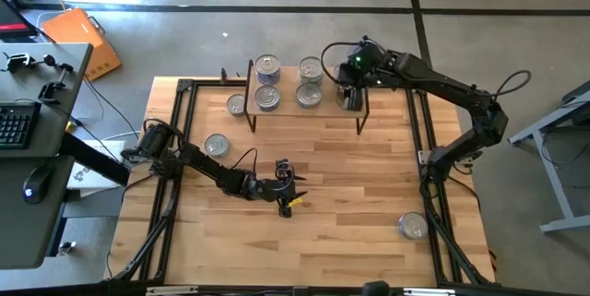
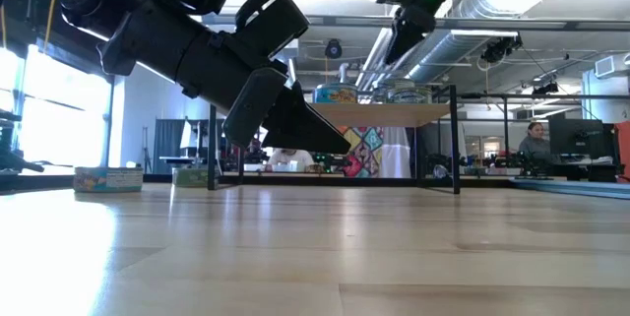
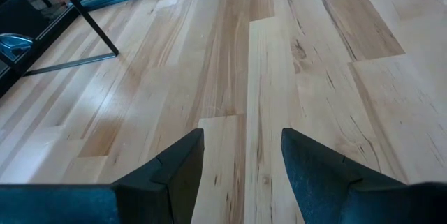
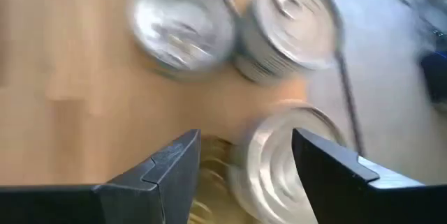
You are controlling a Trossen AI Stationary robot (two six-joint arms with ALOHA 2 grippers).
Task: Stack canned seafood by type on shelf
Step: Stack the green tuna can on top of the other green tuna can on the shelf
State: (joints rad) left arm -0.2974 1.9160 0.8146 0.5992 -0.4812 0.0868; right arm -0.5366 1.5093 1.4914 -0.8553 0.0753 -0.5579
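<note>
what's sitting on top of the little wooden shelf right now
Four silver-lidded cans show on the shelf: two on the left part, two right of them. The right end effector hangs open over the right end, covering whatever is beneath it.

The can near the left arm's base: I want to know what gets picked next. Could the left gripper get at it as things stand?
Probably yes. The can lies alone on bare tabletop beside the left arm, nothing over it. The left gripper, open and empty, would have to fold back toward its base, which may be awkward.

Right gripper (image 4: pixel 244 165) fingers spread over the wood shelf (image 4: pixel 70 63). Silver-lidded tin (image 4: pixel 276 165) between them. Two more tins (image 4: pixel 183 25) beyond, touching.
</note>
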